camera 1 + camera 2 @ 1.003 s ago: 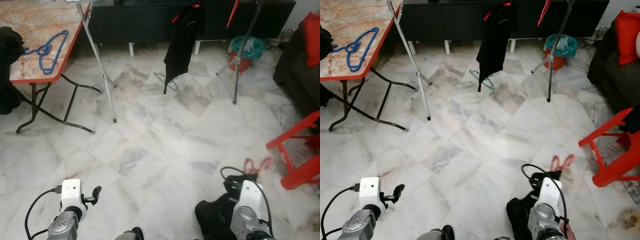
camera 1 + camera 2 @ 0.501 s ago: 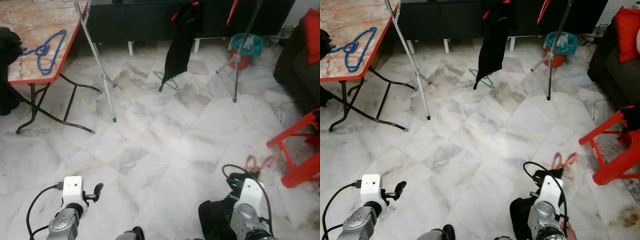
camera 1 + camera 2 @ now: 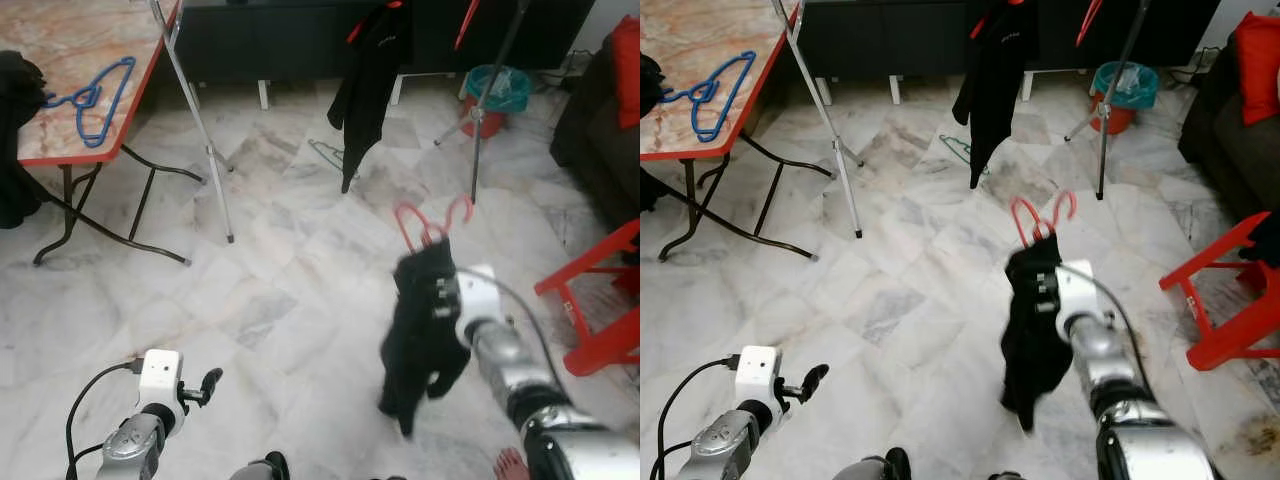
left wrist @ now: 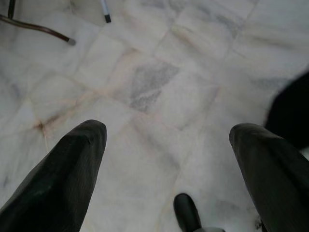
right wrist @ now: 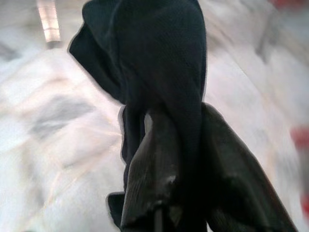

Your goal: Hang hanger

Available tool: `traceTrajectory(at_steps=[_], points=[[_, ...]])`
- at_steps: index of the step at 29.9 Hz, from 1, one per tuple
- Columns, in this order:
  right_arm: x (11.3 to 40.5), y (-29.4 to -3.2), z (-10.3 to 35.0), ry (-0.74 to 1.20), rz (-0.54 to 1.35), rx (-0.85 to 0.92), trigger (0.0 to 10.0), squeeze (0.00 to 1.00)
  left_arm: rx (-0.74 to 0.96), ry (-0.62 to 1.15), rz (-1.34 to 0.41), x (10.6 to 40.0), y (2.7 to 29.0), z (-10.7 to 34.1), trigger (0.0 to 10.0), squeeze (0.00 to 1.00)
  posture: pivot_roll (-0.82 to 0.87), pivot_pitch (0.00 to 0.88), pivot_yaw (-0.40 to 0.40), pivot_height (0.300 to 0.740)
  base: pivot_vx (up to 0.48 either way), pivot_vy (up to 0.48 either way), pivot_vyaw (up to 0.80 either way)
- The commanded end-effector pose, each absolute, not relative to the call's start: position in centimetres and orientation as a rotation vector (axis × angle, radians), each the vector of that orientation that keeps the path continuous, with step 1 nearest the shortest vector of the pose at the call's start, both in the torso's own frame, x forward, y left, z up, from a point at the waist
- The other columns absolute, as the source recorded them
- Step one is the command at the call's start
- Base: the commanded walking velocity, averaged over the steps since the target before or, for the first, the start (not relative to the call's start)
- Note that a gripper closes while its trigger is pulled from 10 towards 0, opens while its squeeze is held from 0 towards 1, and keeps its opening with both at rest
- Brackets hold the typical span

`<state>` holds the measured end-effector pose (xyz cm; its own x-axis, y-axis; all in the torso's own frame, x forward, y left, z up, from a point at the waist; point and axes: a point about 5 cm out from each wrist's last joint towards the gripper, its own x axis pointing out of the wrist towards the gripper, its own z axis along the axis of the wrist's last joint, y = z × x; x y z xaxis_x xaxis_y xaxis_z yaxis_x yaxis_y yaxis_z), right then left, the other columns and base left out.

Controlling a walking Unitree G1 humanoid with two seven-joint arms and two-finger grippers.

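- The right gripper [image 3: 432, 290] is now lifting up in front of the robot, where a second ago it was hanging low by the robot's side; its fingers are pinching a black shirt [image 3: 415, 335], and the right wrist view shows the cloth bunched between them
- The red hanger [image 3: 430, 222] is riding up with it, its hooks sticking out above the shirt and blurring with the motion, no longer near the floor
- This is reading as the carry phase: the load is off the ground and heading toward the rack, but it is not hanging yet
- The left gripper [image 3: 205, 385] is idling low on the robot's left, its fingers spreading wide over bare tiles in the left wrist view
- The floor [image 3: 300, 270] is showing pale marble tiles, with a green hanger [image 3: 332, 158] lying on it below the rack
- The rack [image 3: 200, 130] is standing ahead on thin metal legs, with another black garment [image 3: 368, 80] dangling from it on a red hanger
- A table [image 3: 70, 40] with a blue hanger [image 3: 95, 95] is sitting far left, a teal bin [image 3: 497, 92] behind the rack, and a red chair [image 3: 600, 310] on the right
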<state>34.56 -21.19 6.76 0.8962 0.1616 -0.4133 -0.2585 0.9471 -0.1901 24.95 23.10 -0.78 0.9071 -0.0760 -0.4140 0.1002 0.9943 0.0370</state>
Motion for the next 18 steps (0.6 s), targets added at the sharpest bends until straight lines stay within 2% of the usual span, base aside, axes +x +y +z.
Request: traceTrajectory(at_steps=[1,4,5,6,7,8,9,12,15,18], points=[[34.8,-20.2,7.3,0.393,0.338,-0.277,10.0,0.00,0.071,0.414,-0.084,25.0,23.4,-0.5,10.0,0.00,0.02,0.145,0.004,0.740,0.000,0.000,0.00],[35.2,-20.0,8.6,0.405,0.510,-0.307,10.0,0.00,0.056,0.364,-0.133,26.0,22.7,0.5,10.0,0.00,0.01,0.134,0.004,0.740,0.000,0.000,0.00],[35.2,-20.0,8.6,0.405,0.510,-0.307,10.0,0.00,0.056,0.364,-0.133,26.0,22.7,0.5,10.0,0.00,0.01,0.134,0.004,0.740,0.000,0.000,0.00],[34.9,-19.8,8.8,0.436,0.628,-0.327,10.0,0.00,0.059,0.350,-0.154,26.3,22.3,0.8,10.0,0.00,0.01,0.134,0.004,0.740,0.000,0.000,0.00],[34.3,-19.6,8.8,0.426,0.767,-0.465,10.0,0.00,0.079,0.340,-0.147,26.6,22.3,1.1,10.0,0.00,0.01,0.124,0.002,0.740,0.000,0.000,0.00],[34.0,-19.6,8.8,0.419,0.812,-0.522,10.0,0.00,0.087,0.333,-0.138,26.8,22.3,1.2,10.0,0.00,0.01,0.120,0.002,0.740,0.000,0.000,0.00],[33.8,-19.6,8.8,0.414,0.838,-0.555,10.0,0.00,0.091,0.329,-0.132,26.9,22.3,1.3,10.0,0.00,0.01,0.120,0.002,0.740,0.000,0.000,0.00],[34.0,-20.1,9.5,0.415,0.842,-0.474,10.0,0.00,0.078,0.309,-0.139,27.2,22.3,1.8,10.0,0.00,0.01,0.111,0.000,0.740,0.000,0.000,0.00],[33.1,-21.0,9.4,0.456,0.953,-0.552,10.0,0.00,0.090,0.305,-0.185,27.1,21.9,1.9,10.0,0.00,0.01,0.096,-0.001,0.740,0.000,0.000,0.00],[33.1,-21.8,10.2,0.436,0.960,-0.533,10.0,0.00,0.064,0.309,-0.248,26.9,21.3,1.8,10.0,0.00,0.01,0.088,-0.001,0.740,0.000,0.000,0.00]])
